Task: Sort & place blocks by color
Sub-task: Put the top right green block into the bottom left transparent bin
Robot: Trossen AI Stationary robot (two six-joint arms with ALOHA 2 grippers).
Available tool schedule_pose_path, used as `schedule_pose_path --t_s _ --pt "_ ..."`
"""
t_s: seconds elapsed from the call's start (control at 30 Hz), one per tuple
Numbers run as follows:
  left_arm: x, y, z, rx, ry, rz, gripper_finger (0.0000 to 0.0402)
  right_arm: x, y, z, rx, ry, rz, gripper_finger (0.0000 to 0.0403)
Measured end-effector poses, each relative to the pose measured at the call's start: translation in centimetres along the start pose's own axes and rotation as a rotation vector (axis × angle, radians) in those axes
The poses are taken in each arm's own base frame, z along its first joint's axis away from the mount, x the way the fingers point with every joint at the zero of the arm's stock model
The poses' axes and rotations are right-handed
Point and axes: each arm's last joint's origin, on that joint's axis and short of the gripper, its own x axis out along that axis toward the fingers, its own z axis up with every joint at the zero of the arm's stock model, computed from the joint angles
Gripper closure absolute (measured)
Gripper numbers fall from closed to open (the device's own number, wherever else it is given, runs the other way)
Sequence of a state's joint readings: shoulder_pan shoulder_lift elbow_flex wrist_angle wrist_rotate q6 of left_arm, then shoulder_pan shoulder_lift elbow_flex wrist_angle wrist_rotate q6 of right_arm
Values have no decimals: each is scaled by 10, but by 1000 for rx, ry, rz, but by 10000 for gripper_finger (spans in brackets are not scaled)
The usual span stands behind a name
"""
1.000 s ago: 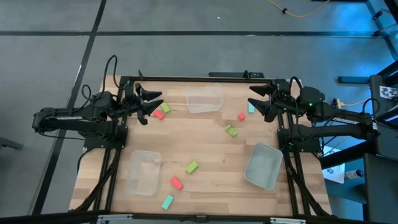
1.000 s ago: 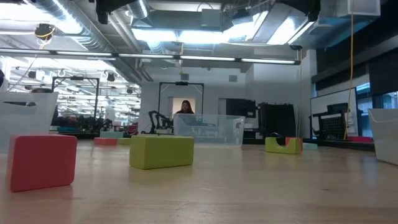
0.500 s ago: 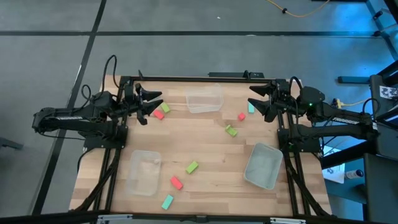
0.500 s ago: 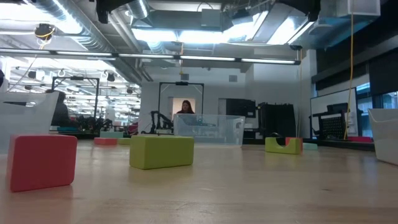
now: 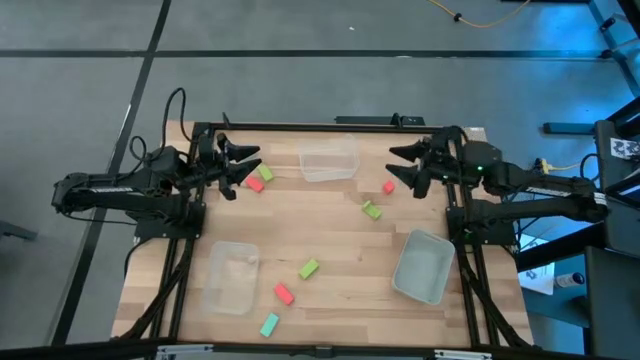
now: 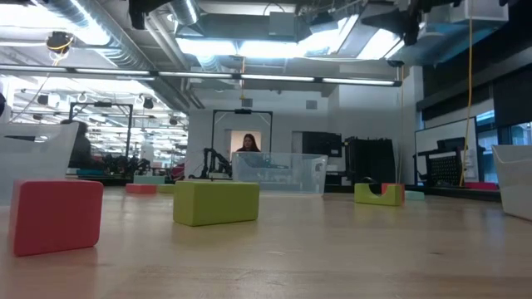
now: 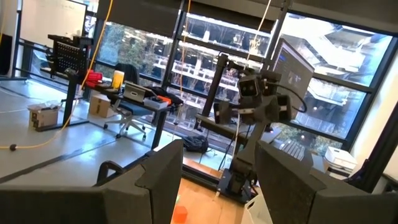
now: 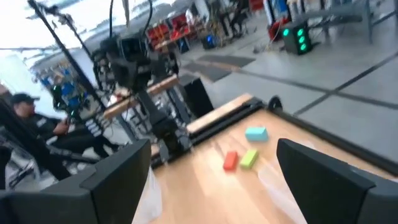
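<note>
While the left gripper point(image 5: 243, 166) hovered at the far left of the table point(image 5: 330, 220) with its fingers spread and nothing between them, a red block point(image 5: 255, 184) and a green block point(image 5: 266, 174) lay just beside it. Nearer on that side sat a clear tub point(image 5: 231, 277), and to its right lay a green block point(image 5: 309, 268), a red block point(image 5: 284, 293) and, nearest of all, a teal block point(image 5: 269, 324). At the far middle stood a second clear tub point(image 5: 329, 161). Right of centre lay another green block point(image 5: 372, 209), with a small red block point(image 5: 388, 187) beyond it. The right gripper point(image 5: 400, 165) hung over the far right of the table, just beside that red block, its fingers spread wide and gripping nothing. A grey tub point(image 5: 423, 265) sat tilted at the near right. A person point(image 6: 247, 144) showed in the room behind.
</note>
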State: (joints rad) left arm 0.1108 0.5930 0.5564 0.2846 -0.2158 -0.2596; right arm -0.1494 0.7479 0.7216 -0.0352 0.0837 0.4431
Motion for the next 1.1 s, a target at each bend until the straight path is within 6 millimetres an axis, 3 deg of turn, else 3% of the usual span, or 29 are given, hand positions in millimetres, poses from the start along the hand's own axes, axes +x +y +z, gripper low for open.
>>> schedule_pose_path --t_s 0.6,0.83,1.1 --pt "0 0 0 0 0 0 210 9 -2 -8 -5 75 2 52" --pt "0 0 0 0 0 0 210 28 -18 -56 56 453 -109 52" --pt "0 0 0 0 0 0 210 58 -33 -116 71 707 -278 52"
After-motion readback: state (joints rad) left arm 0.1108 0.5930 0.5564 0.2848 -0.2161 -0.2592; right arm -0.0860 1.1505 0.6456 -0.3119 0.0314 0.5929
